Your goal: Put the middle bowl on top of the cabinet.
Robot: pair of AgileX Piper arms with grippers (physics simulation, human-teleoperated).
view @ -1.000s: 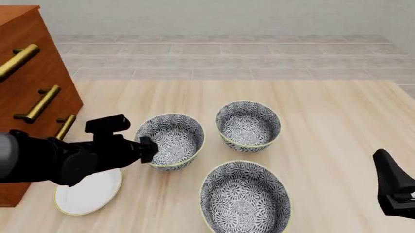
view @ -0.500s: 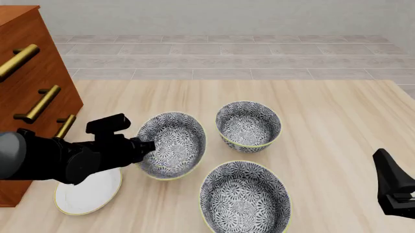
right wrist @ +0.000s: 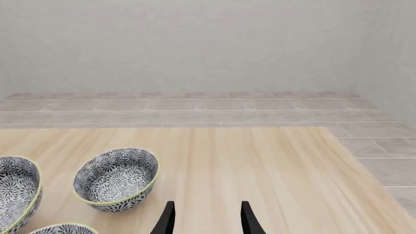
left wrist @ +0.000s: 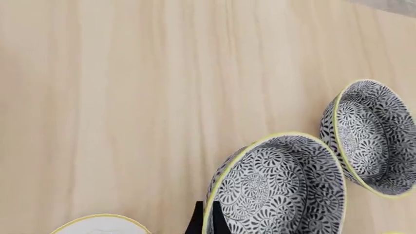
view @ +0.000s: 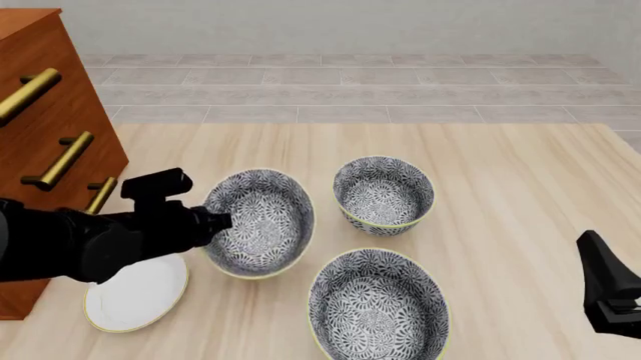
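Pale wood grain is running across the table, with grey floor tiles and a plain wall lying beyond it. At its near-left corner the reddish-brown cabinet is standing tall, showing brass bar handles, and it serves as the landmark for everything else.

The left gripper is pinching the cabinet-side rim of the middle bowl, its fingers clamped on that thin yellow edge; the left wrist view is showing one dark fingertip against the bowl's outer wall. Compared with half a second ago the bowl is tipping further, its opening now facing away from the cabinet, and it is sitting slightly higher and closer to the cabinet. That suggests the lift is getting under way, though the bowl is still well below the cabinet top.

The white plate is lying just beside the cabinet's foot, under the left arm. The far bowl and the near bowl are resting farther from the cabinet, both untouched.

The right gripper is idling farthest from the cabinet, its fingers standing apart and holding nothing.
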